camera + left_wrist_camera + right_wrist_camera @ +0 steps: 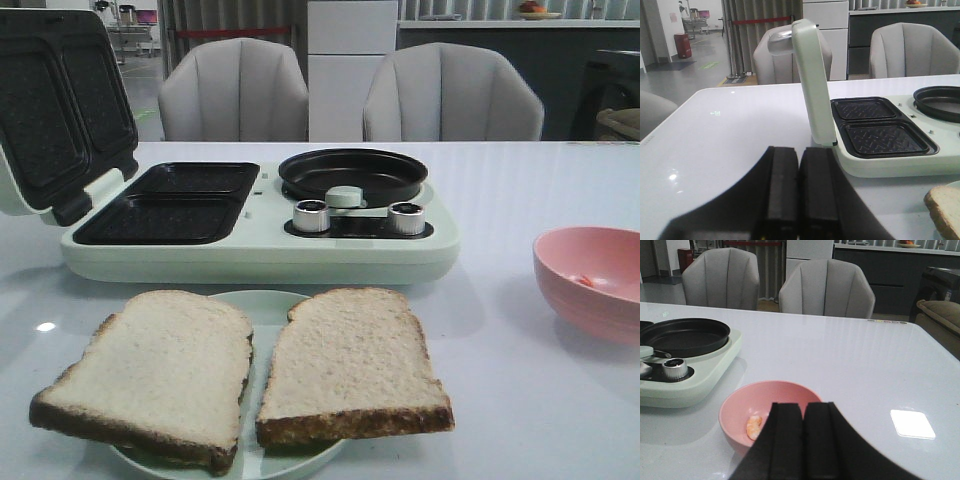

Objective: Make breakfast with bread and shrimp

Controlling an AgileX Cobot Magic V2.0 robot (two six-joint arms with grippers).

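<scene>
Two bread slices lie side by side on a pale green plate (pixel 262 303) at the table's front: the left slice (pixel 150 370) and the right slice (pixel 350 362). A corner of bread (pixel 945 206) shows in the left wrist view. The shrimp (pixel 754 426) lies in a salmon-pink bowl (pixel 740 407), which also shows at the right of the front view (pixel 590 285), with the shrimp (pixel 584 281) inside. My left gripper (pixel 798 150) is shut and empty, left of the appliance. My right gripper (pixel 803 406) is shut and empty, just short of the bowl. Neither gripper shows in the front view.
A pale green breakfast maker (pixel 260 245) stands behind the plate, its lid (pixel 60 110) raised, with two dark sandwich plates (pixel 170 205), a round black pan (pixel 352 174) and two knobs (pixel 312 216). Grey chairs (pixel 235 90) stand beyond the table.
</scene>
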